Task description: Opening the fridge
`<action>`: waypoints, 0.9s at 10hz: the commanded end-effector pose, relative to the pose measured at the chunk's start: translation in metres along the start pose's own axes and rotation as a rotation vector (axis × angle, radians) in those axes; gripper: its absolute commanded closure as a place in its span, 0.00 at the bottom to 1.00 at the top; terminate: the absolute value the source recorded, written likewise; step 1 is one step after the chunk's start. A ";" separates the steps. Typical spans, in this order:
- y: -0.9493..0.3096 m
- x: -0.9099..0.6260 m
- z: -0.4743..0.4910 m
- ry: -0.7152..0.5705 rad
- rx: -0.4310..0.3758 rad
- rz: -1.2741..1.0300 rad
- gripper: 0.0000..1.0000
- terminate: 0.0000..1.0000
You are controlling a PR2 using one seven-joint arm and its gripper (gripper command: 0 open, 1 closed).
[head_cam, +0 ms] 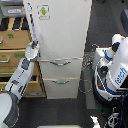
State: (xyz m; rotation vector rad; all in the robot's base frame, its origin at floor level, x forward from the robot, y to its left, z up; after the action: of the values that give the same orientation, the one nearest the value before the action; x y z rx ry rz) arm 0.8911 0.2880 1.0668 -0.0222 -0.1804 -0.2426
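The tall white fridge (pixel 62 35) stands in the middle of the exterior view. Its large upper door carries a small green-figure sticker (pixel 44 12). Two lower drawers have curved silver handles (pixel 60 63). The upper door looks closed or barely ajar; no interior shows. My arm reaches up from the lower left, and the gripper (pixel 33 46) is at the door's left edge by the thin vertical handle (pixel 32 25). The image is too coarse to show whether the fingers are closed on the handle.
A tan wooden drawer cabinet (pixel 12 55) stands to the exterior view's left of the fridge, behind my arm. A white and blue robot body (pixel 114 67) with cables stands at the right. Dark floor (pixel 65 110) lies in front.
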 end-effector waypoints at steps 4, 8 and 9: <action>-0.255 -0.603 0.318 -0.169 -0.301 -0.725 1.00 0.00; -0.240 -0.644 0.285 -0.162 -0.266 -0.867 1.00 0.00; -0.206 -0.514 0.174 -0.027 -0.209 -0.760 0.00 0.00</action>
State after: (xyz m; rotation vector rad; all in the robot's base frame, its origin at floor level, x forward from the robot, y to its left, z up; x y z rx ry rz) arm 0.6079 0.2597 1.2504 -0.1962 -0.4660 -0.7310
